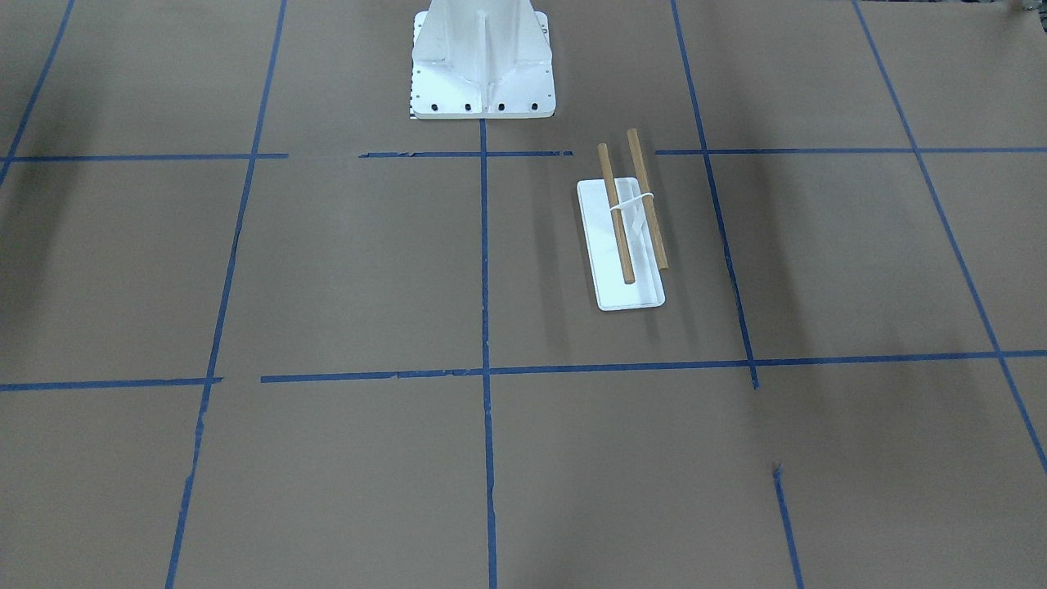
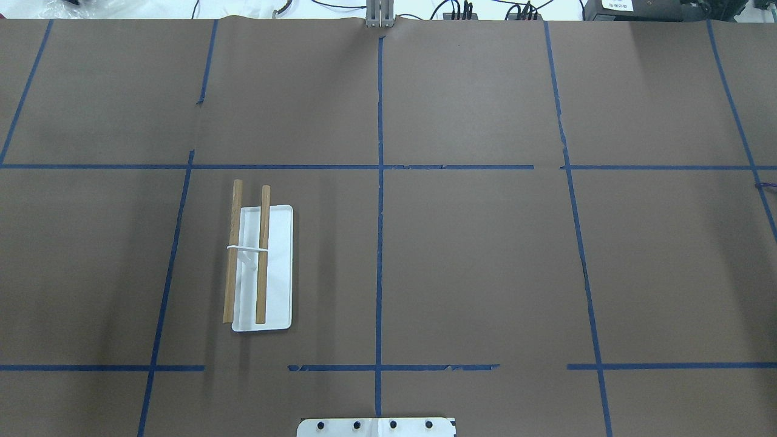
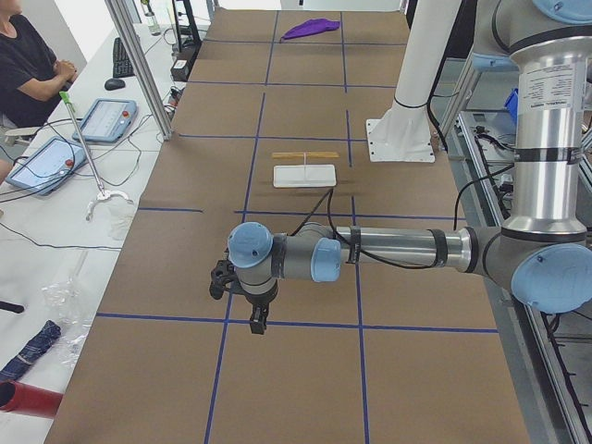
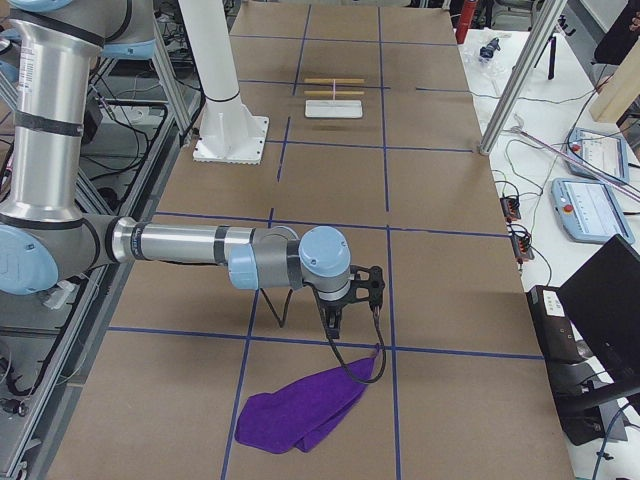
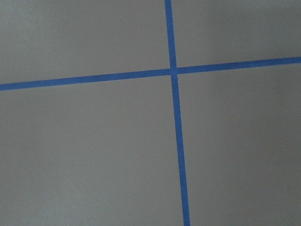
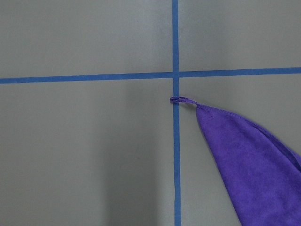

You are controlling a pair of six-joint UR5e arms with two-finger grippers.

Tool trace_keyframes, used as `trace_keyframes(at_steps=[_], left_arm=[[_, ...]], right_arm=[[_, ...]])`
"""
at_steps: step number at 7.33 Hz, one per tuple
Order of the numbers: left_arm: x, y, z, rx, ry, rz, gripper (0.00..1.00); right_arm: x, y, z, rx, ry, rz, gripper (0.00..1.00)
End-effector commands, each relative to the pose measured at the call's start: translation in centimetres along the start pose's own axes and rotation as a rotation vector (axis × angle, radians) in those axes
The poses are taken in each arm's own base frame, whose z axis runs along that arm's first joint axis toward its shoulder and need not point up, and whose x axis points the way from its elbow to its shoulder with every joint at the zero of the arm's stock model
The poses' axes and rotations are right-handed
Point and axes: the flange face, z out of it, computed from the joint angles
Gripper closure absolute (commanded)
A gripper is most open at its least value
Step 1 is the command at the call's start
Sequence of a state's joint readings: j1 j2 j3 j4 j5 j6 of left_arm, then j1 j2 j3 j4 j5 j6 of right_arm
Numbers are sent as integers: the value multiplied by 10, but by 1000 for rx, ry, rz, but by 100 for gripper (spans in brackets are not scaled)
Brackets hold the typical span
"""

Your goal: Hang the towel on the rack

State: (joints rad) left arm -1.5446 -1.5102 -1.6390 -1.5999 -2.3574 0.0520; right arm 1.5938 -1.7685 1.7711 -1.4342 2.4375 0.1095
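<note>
My right gripper [image 4: 335,325] hovers over a corner of the purple towel [image 4: 305,410] at its 2 o'clock, lined up for a pick, I guess. The wooden rack [image 2: 263,255] sits well apart, bare. The left gripper [image 3: 254,319] hangs aside. Can't tell either one's jaw gap.

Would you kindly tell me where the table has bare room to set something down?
Bare paper: between the rack and the centre tape line, and the squares right of it in the overhead view. Crowded: by the pedestal, and the far right end where the towel lies.
</note>
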Motion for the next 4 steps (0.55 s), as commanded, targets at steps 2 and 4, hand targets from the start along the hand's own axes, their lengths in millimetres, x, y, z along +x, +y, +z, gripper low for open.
trace_keyframes(at_steps=[2, 4], left_arm=[[0, 0, 0, 0, 0, -1, 0], [4, 0, -2, 5, 15, 3, 0]], right_arm=[[-3, -5, -1, 12, 14, -20, 0], [-10, -4, -1, 0, -65, 9, 0]])
